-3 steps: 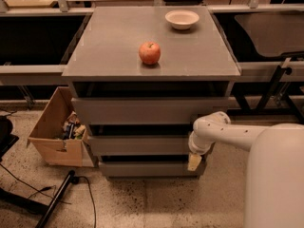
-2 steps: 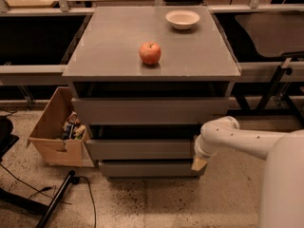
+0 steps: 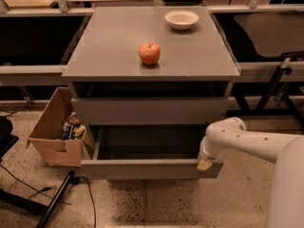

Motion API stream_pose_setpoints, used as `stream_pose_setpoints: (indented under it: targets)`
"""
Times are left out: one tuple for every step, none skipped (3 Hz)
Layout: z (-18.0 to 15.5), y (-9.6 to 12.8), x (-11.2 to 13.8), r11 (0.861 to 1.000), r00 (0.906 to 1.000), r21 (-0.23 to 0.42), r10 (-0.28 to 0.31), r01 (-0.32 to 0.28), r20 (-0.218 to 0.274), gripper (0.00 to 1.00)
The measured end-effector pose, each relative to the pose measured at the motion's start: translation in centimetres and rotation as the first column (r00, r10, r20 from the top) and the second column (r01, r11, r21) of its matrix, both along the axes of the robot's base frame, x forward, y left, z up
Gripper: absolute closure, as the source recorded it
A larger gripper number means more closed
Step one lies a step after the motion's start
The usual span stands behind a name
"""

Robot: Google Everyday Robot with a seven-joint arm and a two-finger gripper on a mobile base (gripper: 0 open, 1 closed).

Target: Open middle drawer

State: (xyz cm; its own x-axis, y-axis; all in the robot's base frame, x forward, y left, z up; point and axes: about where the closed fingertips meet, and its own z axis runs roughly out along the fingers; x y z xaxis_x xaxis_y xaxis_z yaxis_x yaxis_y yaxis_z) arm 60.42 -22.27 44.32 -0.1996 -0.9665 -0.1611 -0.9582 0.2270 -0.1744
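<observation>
The middle drawer [image 3: 142, 168] is a wide matte-grey drawer with a flat front and no handle. It stands pulled well out of the cabinet, and its dark grey inside [image 3: 147, 142] shows. My gripper [image 3: 205, 163] is at the right end of the drawer's front, on its top edge. My white arm [image 3: 251, 144] reaches in from the right. The upper grey front [image 3: 149, 110] is closed above it. The lowest front is hidden under the pulled-out drawer.
A red apple [image 3: 149, 53] and a white bowl [image 3: 181, 19] sit on the grey cabinet top [image 3: 104, 46]. An open cardboard box [image 3: 52, 134] with small items stands on the floor left of the drawer. A black pole and cable [image 3: 57, 201] lie at the lower left.
The middle drawer has come out of the cabinet towards the camera, from shut to wide open. My gripper has moved with its right end.
</observation>
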Motion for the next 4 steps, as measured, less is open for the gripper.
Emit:
stream_pose_setpoints:
  targets:
    - [0.1,0.0,-0.1,1.0,1.0,0.0,0.0,0.0,0.0,1.0]
    - [0.9,-1.3,-2.4,1.0,0.9996,-0.012,-0.026,0.026,-0.009,1.0]
    - [1.5,-2.2,-4.0,0.999,0.999,-0.019,-0.042,0.041,-0.017,1.0]
    - [1.5,-2.1,-4.0,0.999,0.999,-0.019,-0.042,0.041,-0.017,0.97]
